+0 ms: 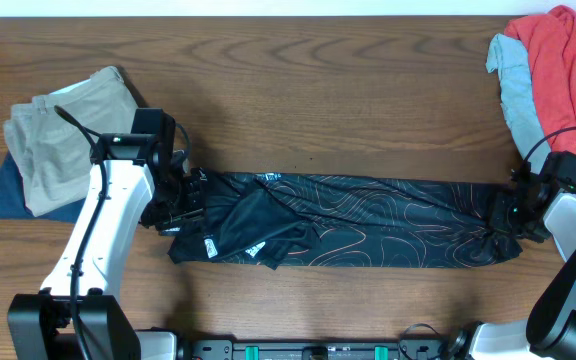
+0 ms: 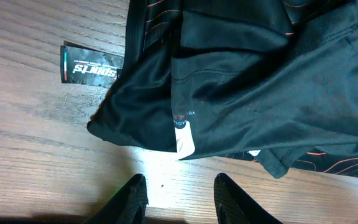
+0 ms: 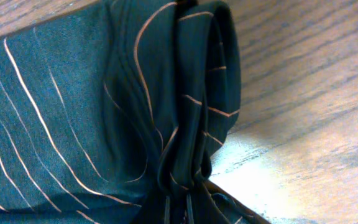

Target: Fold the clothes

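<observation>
**Black jersey lying as a long band between two robot arms**

From overhead we see a wooden table with a black jersey stretched across its middle from left to right. It is folded into a long, narrow band, and fine copper-orange contour lines run over the fabric. The left end is rumpled, with loose flaps lying over one another.

The left gripper is at this left end, well above the wood. In the left wrist view its two dark fingers stand well apart, with only bare table between them, and they hold nothing. The hem of the jersey lies just beyond the fingertips. A small white label shows at that edge. A black tag printed with the word "sports" lies flat on the wood beside the cloth.

The right gripper is at the far right end of the band. In the right wrist view the fabric is gathered into tight folds that converge at the bottom edge, where the jaws are closed on the bunched jersey.

Khaki trousers lie on a navy garment at the upper left of the table. A red garment and a pale grey garment are heaped at the upper right. Both piles lie apart from the jersey.
</observation>
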You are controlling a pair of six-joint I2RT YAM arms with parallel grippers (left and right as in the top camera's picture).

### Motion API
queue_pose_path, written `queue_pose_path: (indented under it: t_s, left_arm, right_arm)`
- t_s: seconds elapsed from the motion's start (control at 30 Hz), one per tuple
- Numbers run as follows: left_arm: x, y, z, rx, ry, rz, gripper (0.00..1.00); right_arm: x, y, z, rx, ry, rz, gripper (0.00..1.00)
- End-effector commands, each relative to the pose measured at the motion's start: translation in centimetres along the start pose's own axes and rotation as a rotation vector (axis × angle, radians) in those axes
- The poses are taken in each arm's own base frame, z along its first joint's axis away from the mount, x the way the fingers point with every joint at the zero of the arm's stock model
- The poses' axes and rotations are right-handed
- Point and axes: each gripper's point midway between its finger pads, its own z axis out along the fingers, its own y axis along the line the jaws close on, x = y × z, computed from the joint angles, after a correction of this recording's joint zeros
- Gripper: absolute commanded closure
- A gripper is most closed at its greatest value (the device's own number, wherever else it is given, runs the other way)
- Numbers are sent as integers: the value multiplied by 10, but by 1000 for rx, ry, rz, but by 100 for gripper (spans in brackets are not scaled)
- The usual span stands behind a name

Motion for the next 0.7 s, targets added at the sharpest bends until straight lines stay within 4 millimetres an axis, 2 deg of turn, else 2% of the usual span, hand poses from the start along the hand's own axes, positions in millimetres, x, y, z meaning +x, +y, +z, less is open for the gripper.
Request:
queue_pose_path:
  t_s: [0.0,0.17,0.3,0.5,0.57,0.67]
  left_arm:
    - [1,1,-2,0,-5,-15,62]
    - [1,1,-2,0,-6,-15,62]
    - [1,1,-2,0,-6,-15,62]
    - [1,1,-2,0,-6,-15,62]
    - [1,1,-2,0,-6,-15,62]
    - [1,1,-2,0,-6,-15,62]
  right_arm:
    - [16,-1,9,15,75,91,99]
    - [-1,4,-12,11,85,140,99]
    - [-13,23,-28,3,88,99,99]
    - [-13,77,-42,-19,106,-52,99]
    - [-6,104,-42,-64,116,-111,99]
    - [5,134,-44,-104,134,-149,99]
